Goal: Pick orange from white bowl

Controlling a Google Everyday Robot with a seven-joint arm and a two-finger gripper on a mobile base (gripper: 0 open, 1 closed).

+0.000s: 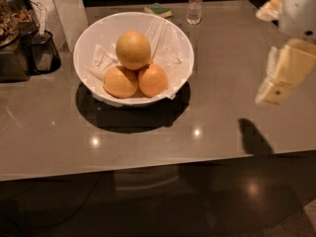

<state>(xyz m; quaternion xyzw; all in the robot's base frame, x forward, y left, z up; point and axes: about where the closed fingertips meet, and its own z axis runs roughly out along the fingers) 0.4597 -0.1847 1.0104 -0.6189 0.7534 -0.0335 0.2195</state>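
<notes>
The white bowl (183, 43) stands on the grey table, left of the middle, lined with crumpled white paper. The pale yellowish orange (133, 50) lies on top, at the back of the pile. Two deeper-orange fruits (120, 81) (152, 80) lie under it at the front. My gripper (282, 75) hangs above the table at the right edge of the view, well to the right of the bowl and apart from it. It holds nothing that I can see. Its shadow falls on the table below it.
A clear plastic bottle (196, 3) and a green-and-yellow sponge (158, 9) stand behind the bowl. A dark mesh cup (43, 51) and a dark appliance (11, 48) stand left of it. The table's front edge (148, 168) runs across the lower view.
</notes>
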